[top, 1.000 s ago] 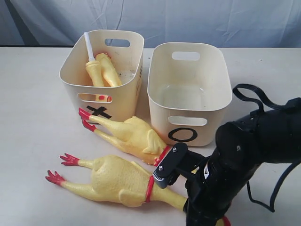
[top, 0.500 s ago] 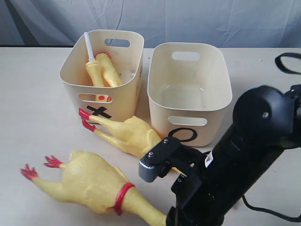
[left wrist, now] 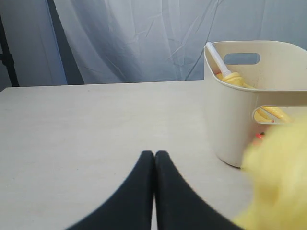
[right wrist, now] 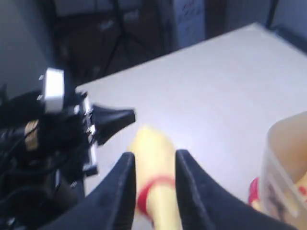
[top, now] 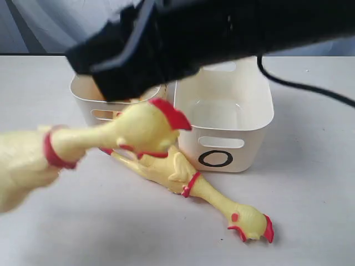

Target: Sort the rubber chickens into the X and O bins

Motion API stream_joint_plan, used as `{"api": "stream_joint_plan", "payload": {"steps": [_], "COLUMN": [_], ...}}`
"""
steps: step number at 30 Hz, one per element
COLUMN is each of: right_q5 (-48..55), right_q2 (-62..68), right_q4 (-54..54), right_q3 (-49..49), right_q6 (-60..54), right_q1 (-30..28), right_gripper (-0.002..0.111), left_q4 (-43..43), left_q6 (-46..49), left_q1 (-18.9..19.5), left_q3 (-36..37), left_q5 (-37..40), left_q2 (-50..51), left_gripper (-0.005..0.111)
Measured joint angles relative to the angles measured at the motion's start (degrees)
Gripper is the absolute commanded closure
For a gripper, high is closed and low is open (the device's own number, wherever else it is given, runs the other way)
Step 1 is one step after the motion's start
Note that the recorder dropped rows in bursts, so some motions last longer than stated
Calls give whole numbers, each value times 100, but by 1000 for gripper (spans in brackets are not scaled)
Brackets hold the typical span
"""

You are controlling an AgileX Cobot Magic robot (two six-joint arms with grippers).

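Observation:
My right gripper (right wrist: 154, 160) is shut on the neck of a big rubber chicken (right wrist: 156, 191), beside its red collar. In the exterior view that chicken (top: 127, 133) hangs blurred in the air in front of the X bin (top: 89, 102), whose mark it hides. My right arm (top: 211, 33) fills the top of that view, its fingers hidden. A second chicken (top: 177, 174) lies on the table in front of the O bin (top: 222, 111). Slimmer chickens (left wrist: 235, 79) stand in the X bin (left wrist: 249, 120). My left gripper (left wrist: 154, 154) is shut and empty over bare table.
A white stick (left wrist: 217, 58) leans in the X bin beside the chickens. My left arm (right wrist: 48, 134) with its camera shows past the right gripper. A grey curtain (left wrist: 144, 38) hangs behind the table. A black cable (top: 310, 88) trails at the right.
The right arm has swung up and across the top of the view, lifting the big chicken off the table and leftward. The other chicken on the table, now uncovered, has not moved.

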Motion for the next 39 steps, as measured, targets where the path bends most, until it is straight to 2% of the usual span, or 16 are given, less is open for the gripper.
{"api": "stream_joint_plan", "payload": {"steps": [2, 4, 13, 15, 18, 20, 25, 31, 37, 39], "right_q5": [-576, -737, 651, 1105, 1755, 1937, 1833, 1378, 1246, 1191], "right_q2": [-62, -75, 0, 130, 427, 650, 1317, 2046, 2627, 2781], "right_q4": [-227, -456, -1301, -1578, -2027, -2301, -2922, -3024, -3043, -3043], "right_q3": [-128, -168, -177, -177, -77, 89, 489, 694, 694, 694], "right_q6": [199, 289, 316, 316, 411, 477, 528, 541, 541, 541], "right_q1": [0, 0, 0, 0, 0, 0, 0, 0, 0, 0], "right_gripper": [81, 81, 80, 73, 54, 50, 50, 51, 65, 64], "left_q4": [0, 0, 0, 0, 0, 0, 0, 0, 0, 0], "left_q6": [0, 0, 0, 0, 0, 0, 0, 0, 0, 0], "left_q1": [0, 0, 0, 0, 0, 0, 0, 0, 0, 0], "left_q3": [0, 0, 0, 0, 0, 0, 0, 0, 0, 0], "left_q5": [0, 0, 0, 0, 0, 0, 0, 0, 0, 0], "left_q2": [0, 0, 0, 0, 0, 0, 0, 0, 0, 0], "left_gripper": [107, 107, 107, 107, 107, 107, 107, 107, 107, 107]}}
